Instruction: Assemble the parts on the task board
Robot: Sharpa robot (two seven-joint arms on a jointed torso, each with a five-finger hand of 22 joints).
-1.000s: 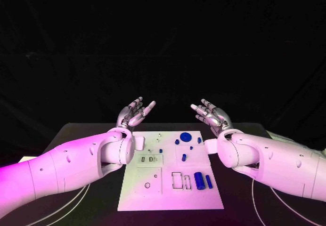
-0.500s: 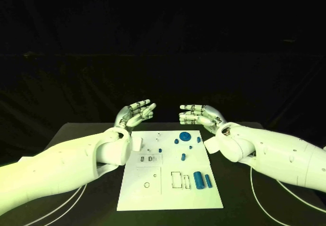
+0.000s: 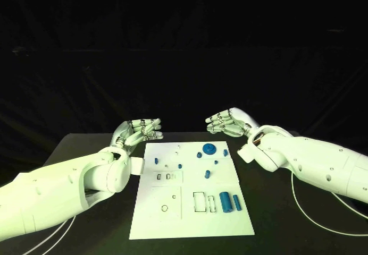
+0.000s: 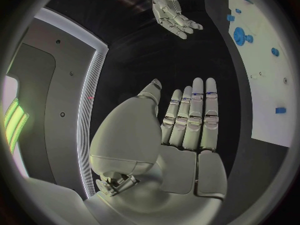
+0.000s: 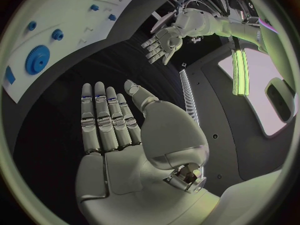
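Right now both hands hang over the far end of the black table [image 3: 84, 146], just past the task board's [image 3: 180, 212] far edge. Left hand [image 3: 136, 130] sits off the board's far left corner, right hand [image 3: 227, 122] off its far right corner, palms turned toward each other w/ a clear gap between. Both hold nothing; fingers are straight and side by side in the wrist views, thumbs out to the side, so open, empty.

Nothing stands between hands and board. Nearest to the right hand is a blue round disc [image 3: 208, 147], w/ small blue bits beside it [image 3: 225, 152]. A small blue piece [image 3: 156, 159] lies nearest the left hand, by the board's left edge. Further back toward the robot, well away from both hands: a fat blue cylinder [image 3: 225, 201] lying flat, a thinner blue one [image 3: 236, 202] just beside it, and rectangular outlined slots [image 3: 199, 202] next to those. A ring-shaped hole [image 3: 165, 207] is on the left half.

Board is a flat white plate, matte, long rectangle w/ crisp straight edges. Hands are silvery metal, segmented; arms smooth white shells. White cables [image 3: 326, 215] trail on the table by the right arm, another pair [image 3: 61, 234] under the left.

Open black table runs down both long sides of the board, and past its far edge under the hands.
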